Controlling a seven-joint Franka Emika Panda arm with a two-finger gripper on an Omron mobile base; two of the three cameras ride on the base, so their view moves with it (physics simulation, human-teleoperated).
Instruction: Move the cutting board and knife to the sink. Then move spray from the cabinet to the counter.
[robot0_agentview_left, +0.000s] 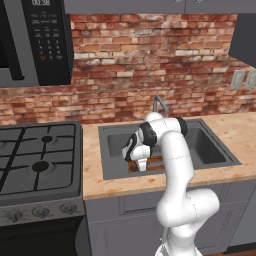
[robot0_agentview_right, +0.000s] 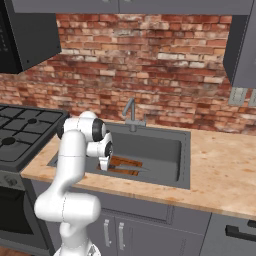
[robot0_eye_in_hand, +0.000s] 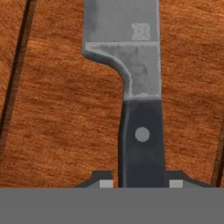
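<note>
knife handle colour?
Black, with a small grey rivet; the knife handle shows best in the hand view, lying on the reddish-brown cutting board.

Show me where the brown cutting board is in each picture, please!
Left base view: the cutting board lies in the sink, just below the middle, partly behind the arm.
Right base view: the board lies on the sink floor, left of the middle, beside the arm's hand.
Hand view: the board spreads across the picture under the knife.
Shared landmark: the silver faucet behind the sink.
</note>
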